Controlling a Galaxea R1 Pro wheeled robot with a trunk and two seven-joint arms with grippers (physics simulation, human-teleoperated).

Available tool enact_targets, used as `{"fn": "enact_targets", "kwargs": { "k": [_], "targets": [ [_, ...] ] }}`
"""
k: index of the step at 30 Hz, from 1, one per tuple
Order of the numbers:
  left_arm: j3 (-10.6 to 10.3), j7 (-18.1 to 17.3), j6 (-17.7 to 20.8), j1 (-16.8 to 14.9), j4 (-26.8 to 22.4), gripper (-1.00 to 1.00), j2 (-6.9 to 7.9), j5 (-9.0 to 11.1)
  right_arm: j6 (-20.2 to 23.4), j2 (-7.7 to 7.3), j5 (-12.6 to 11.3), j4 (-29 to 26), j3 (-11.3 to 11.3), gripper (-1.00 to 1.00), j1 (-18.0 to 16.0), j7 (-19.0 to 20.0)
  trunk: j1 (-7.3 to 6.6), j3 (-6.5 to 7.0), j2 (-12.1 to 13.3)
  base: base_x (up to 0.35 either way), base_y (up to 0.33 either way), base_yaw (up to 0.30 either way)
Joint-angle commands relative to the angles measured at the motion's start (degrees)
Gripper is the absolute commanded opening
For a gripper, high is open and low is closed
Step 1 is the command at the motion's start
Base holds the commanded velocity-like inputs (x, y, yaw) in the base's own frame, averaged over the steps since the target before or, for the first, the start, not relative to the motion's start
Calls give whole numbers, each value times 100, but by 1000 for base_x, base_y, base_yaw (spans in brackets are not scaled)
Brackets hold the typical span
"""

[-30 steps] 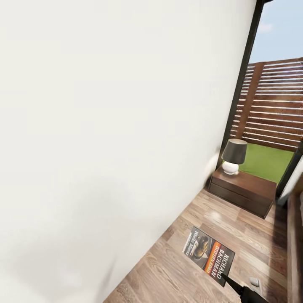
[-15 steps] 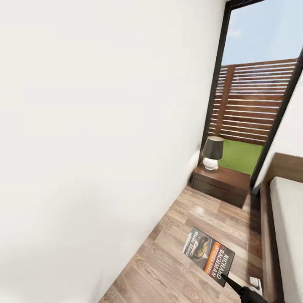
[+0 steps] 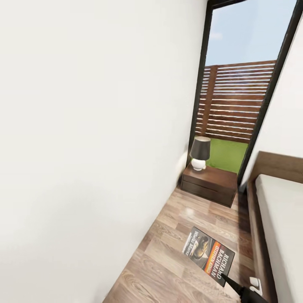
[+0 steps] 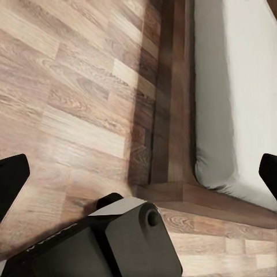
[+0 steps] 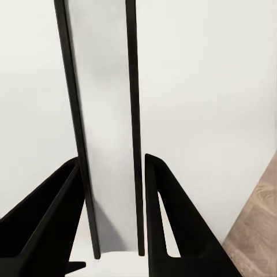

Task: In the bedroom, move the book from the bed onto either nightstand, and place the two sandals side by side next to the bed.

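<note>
Ahead, book (image 3: pixel 208 256) in right claw (image 5: pixel 112 225), above open floor (image 3: pixel 168 269).

We're in a home bedroom: low bed (image 3: pixel 275 219) w/ dark wood frame & grey mattress, nightstand (image 3: pixel 209 184) w/ lamp (image 3: pixel 199 153) beside it, white walls, wood-plank floor (image 3: pixel 176 261), tall dark-framed window (image 3: pixel 240 97) onto grass & fence.
</note>
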Motion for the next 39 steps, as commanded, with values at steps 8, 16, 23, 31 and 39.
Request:
{"fn": "enact_targets", "kwargs": {
  "k": [8, 16, 23, 31, 39],
  "targets": [
    [-49, -6, -37, -4, 0, 100, 1, 35, -63, -3, -25, 24, -10, -100, -14, 13, 7, -13, -12, 324, 0, -11],
    [-48, -5, -37, -4, 0, 100, 1, 35, -67, -3, -25, 25, -13, -100, -15, 13, 7, -13, -12, 166, 0, -65],
    [-48, -4, -37, -4, 0, 100, 1, 35, -66, -3, -25, 25, -12, -100, -13, 13, 7, -13, -12, 7, 0, -266],
    [-48, -4, -37, -4, 0, 100, 1, 35, -67, -3, -25, 25, -12, -100, -14, 11, 7, -13, -12, 0, 0, -281],
    [-48, -4, -37, -4, 0, 100, 1, 35, -67, -3, -25, 24, -13, -100, -16, 9, 7, -13, -12, 0, 0, -282]
  ]
}}
